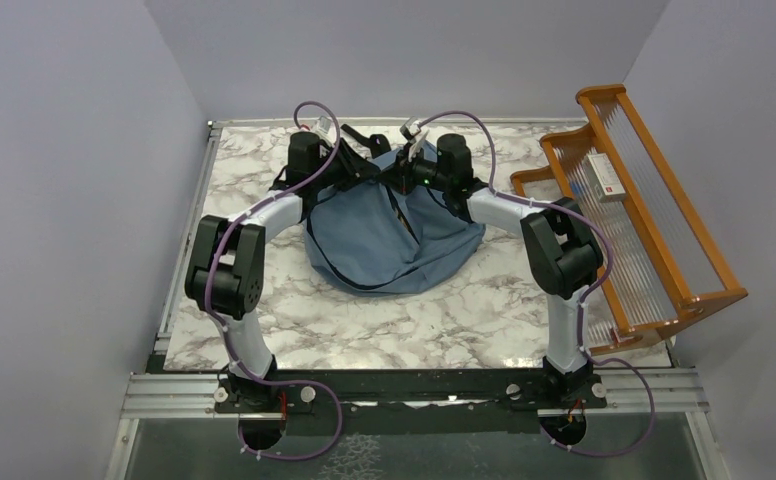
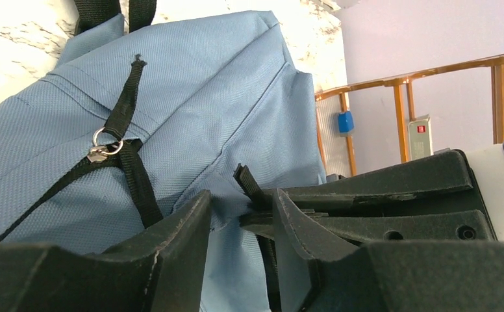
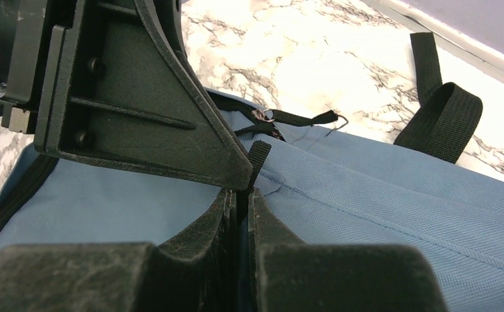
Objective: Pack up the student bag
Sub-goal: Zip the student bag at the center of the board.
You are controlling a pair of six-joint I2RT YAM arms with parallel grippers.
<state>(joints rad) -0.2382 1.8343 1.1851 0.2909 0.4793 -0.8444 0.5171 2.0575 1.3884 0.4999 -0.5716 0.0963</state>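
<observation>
Only the right claw (image 3: pixel 239 195) pinches the student bag (image 3: pixel 399 214); left claw (image 2: pixel 239 200) gapes.

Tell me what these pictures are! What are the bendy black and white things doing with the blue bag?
Those are two robot arms, a left arm and a right arm, bolted to a marble-patterned table. One picture looks down from above; the other two come from small cameras on each wrist. A blue student bag lies on the table, and an orange wooden rack stands at its right edge. The right end effector pinches a black strap end at the bag's top. The left end effector stands open right next to it, with fabric between its fingers.
</observation>
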